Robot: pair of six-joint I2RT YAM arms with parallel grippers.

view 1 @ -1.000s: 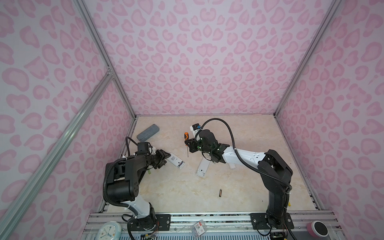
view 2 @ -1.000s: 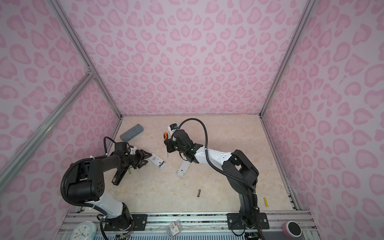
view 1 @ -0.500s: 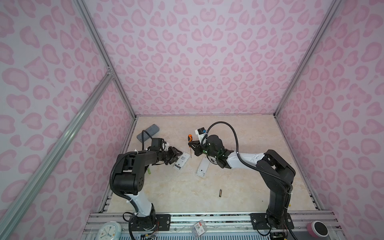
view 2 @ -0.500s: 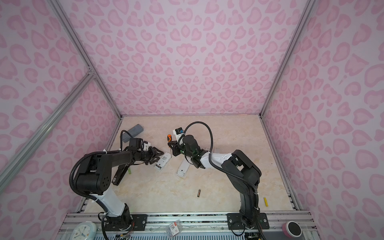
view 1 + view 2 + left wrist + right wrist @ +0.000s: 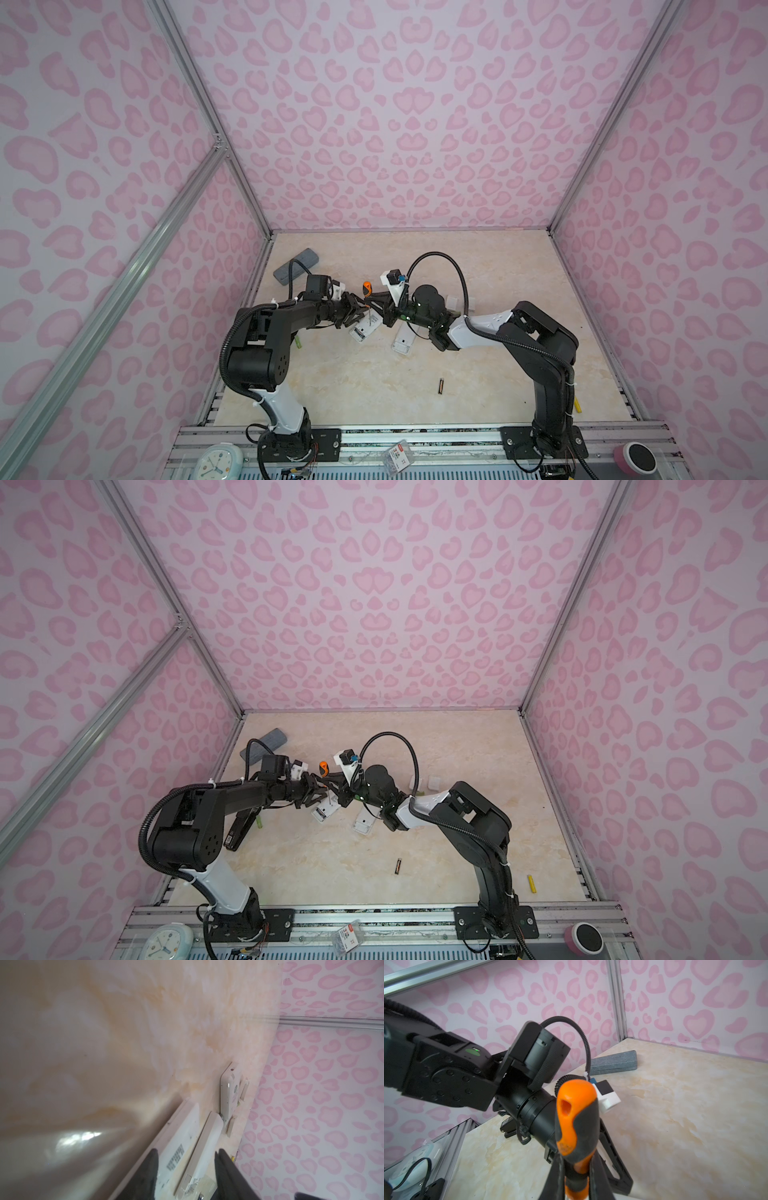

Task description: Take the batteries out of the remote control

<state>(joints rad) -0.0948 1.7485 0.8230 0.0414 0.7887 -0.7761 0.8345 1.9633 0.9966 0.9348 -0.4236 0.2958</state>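
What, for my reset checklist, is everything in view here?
Dark battery: one, black, front centre of table.
Green battery: one, green, beside left arm.
Yellow cylinder: one, yellow, front right.
White remotes: three, white, mid-table.
Black remote: one, black, under left arm.
Grey block: one, grey, far left.
Cover plates: two, white, behind right arm.
Screwdriver: one, orange-black handle, held.
Clock, pink tape roll, clear parts box: one each, front rail.
Left gripper: one, black, open astride a white remote.
Right gripper: one, black, shut on screwdriver.

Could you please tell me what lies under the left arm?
A black remote lies partly under the left arm, with a green battery beside it. The arm covers the remote's far end.
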